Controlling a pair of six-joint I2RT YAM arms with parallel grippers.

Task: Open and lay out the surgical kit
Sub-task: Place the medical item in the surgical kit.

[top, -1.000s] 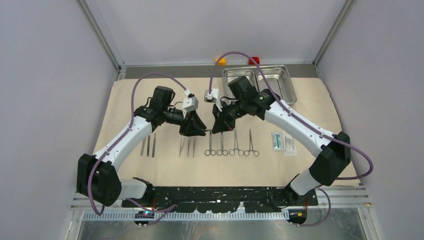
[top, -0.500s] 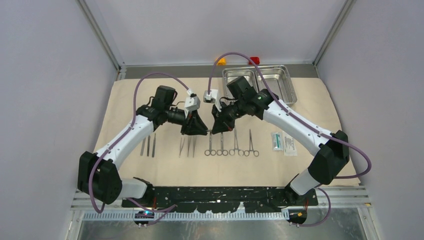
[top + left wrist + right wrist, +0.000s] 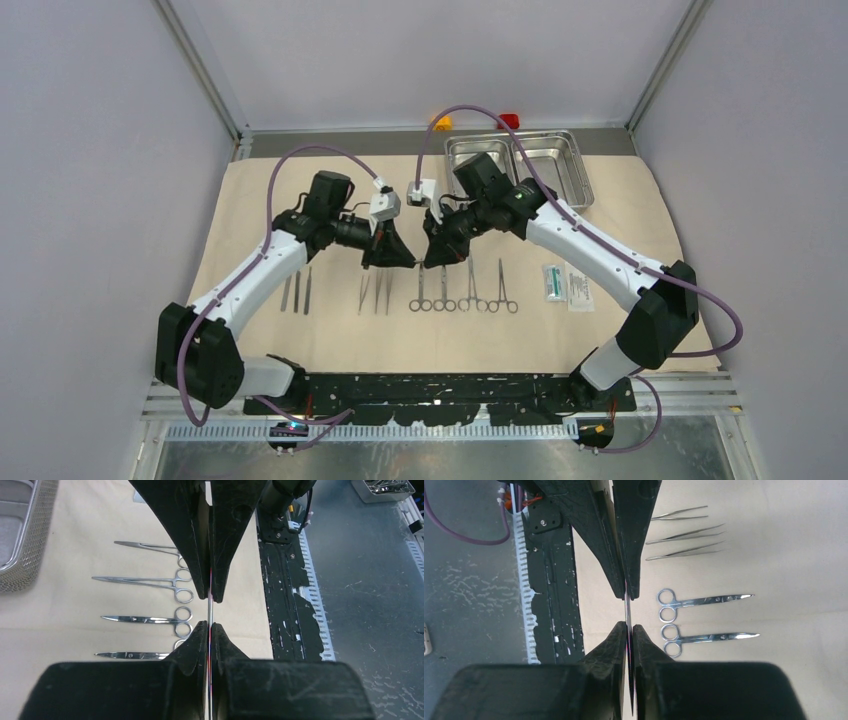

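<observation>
Top external: left gripper (image 3: 408, 263) and right gripper (image 3: 430, 262) jaws pinch one steel instrument (image 3: 210, 612) (axis left-right).

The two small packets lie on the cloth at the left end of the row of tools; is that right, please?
Not quite: the two small packets lie on the cloth at the right end of the row of tools, past the clamps, as the top view shows.

Plain beige cloth (image 3: 330, 340), shiny silver tray (image 3: 550, 160), clamps (image 3: 465, 290) same silver. Packets (image 3: 567, 285) are white and teal. Orange block (image 3: 441, 123), red block (image 3: 509, 121). Left claw (image 3: 408, 262) and right claw (image 3: 430, 262) are black, thin instrument (image 3: 210, 612) silver, cables (image 3: 300, 152) purple, surface (image 3: 375, 605) scuffed grey.
</observation>
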